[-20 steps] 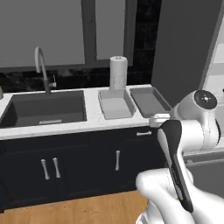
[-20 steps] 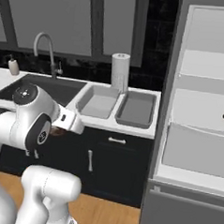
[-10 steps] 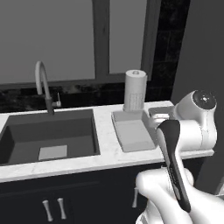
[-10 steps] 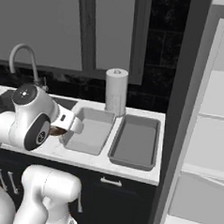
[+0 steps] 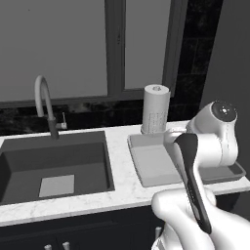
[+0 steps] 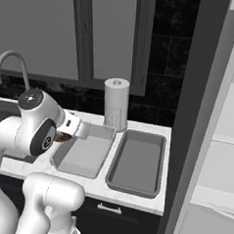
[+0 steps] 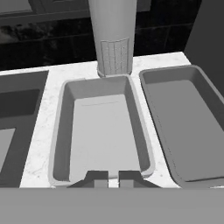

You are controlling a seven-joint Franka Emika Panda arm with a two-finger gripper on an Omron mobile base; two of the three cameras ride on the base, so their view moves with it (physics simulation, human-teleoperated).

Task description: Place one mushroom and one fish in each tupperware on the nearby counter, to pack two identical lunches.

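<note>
Hand [image 7: 113, 176] closed, fingers nearly together, something brown at it in the right base view, hovering over near edge of left tub [image 7: 101, 131], right tub [image 7: 183, 127] beside, both on tabletop [image 7: 43, 131], paper roll [image 7: 113, 37] behind.

Two shallow rectangular grey tupperware trays, the left tray [image 7: 100, 131] and the right tray [image 7: 186, 127], sat side by side on the white marbled counter [image 7: 41, 127]. A paper-towel roll [image 7: 113, 37] stood behind the left tray. The dark sunken sink [image 5: 53, 163] lay to their left, the curved faucet [image 5: 44, 105] behind it.
</note>
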